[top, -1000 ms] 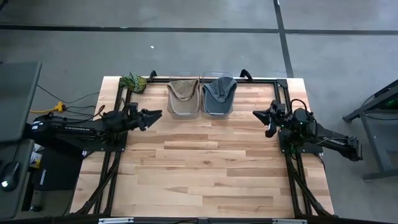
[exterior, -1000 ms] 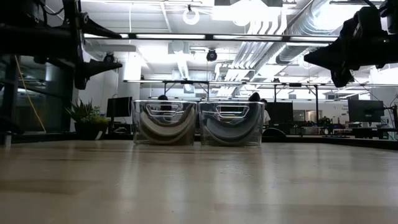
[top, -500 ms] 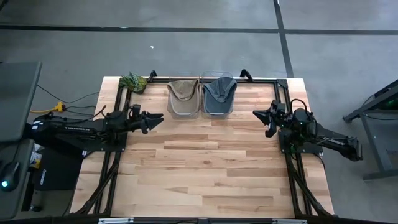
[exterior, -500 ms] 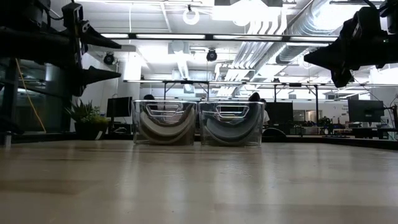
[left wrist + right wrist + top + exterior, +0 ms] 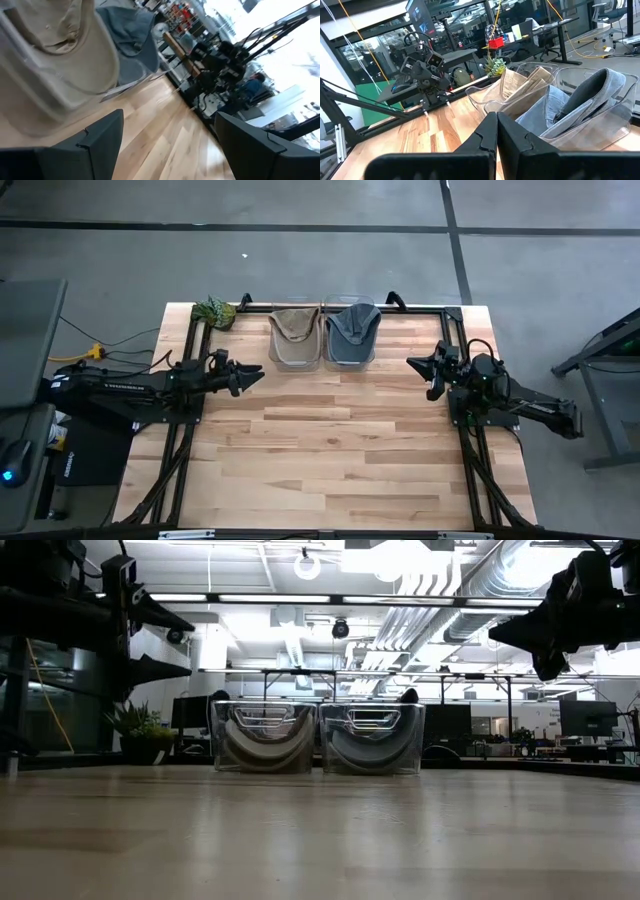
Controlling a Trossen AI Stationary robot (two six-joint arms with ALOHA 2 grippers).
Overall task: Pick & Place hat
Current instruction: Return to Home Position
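Two caps sit in clear bins at the table's far edge. The tan hat [image 5: 295, 337] [image 5: 60, 45] is in the left bin, the blue-grey hat [image 5: 352, 332] [image 5: 580, 105] in the right bin; both show in the low view through the bin walls [image 5: 265, 740] [image 5: 372, 740]. My left gripper [image 5: 258, 377] [image 5: 169, 115] [image 5: 185, 640] hangs open above the table, left of and nearer than the tan hat's bin. My right gripper [image 5: 411, 363] [image 5: 496, 116] [image 5: 500, 635] is shut and raised near the right edge, pointing toward the bins.
A small green plant [image 5: 214, 311] stands at the far left corner. Black frame rails [image 5: 195, 380] [image 5: 455, 340] run along both sides of the table. The wooden table [image 5: 330, 450] stretches from the bins to the near edge.
My left gripper has swung slightly toward the near edge and sunk a little, staying open. The right arm and both hats have kept still.
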